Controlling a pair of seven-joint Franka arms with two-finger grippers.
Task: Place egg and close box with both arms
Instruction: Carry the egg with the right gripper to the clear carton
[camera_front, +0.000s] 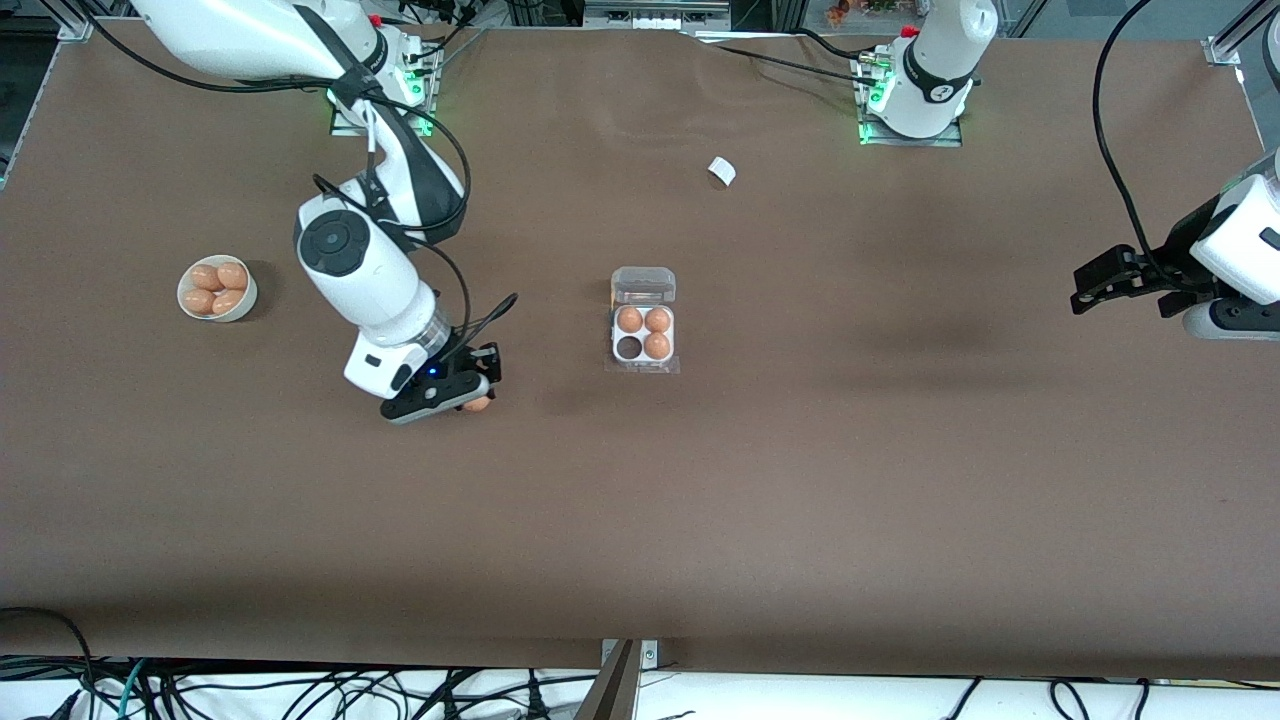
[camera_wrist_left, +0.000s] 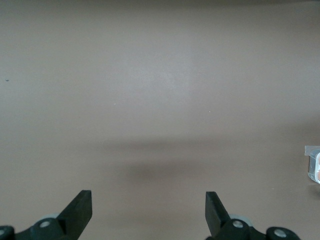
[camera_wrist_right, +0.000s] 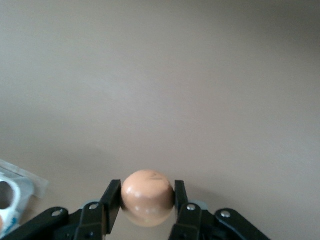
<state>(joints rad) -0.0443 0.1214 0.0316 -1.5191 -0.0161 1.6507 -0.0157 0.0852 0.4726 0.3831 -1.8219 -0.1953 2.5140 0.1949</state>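
My right gripper (camera_front: 478, 396) is shut on an orange-brown egg (camera_front: 477, 404), held over bare table between the bowl and the box; the egg (camera_wrist_right: 147, 197) sits between both pads in the right wrist view. The box (camera_front: 643, 320) stands mid-table with its clear lid open; it holds three eggs and one empty cell, the one nearer the front camera toward the right arm's end. A corner of the box shows in the right wrist view (camera_wrist_right: 12, 192) and in the left wrist view (camera_wrist_left: 313, 162). My left gripper (camera_front: 1100, 283) is open and empty, waiting over the left arm's end of the table.
A round white bowl (camera_front: 245, 298) with several eggs stands toward the right arm's end. A small white scrap (camera_front: 721, 171) lies near the arm bases. The table's front edge runs above loose cables.
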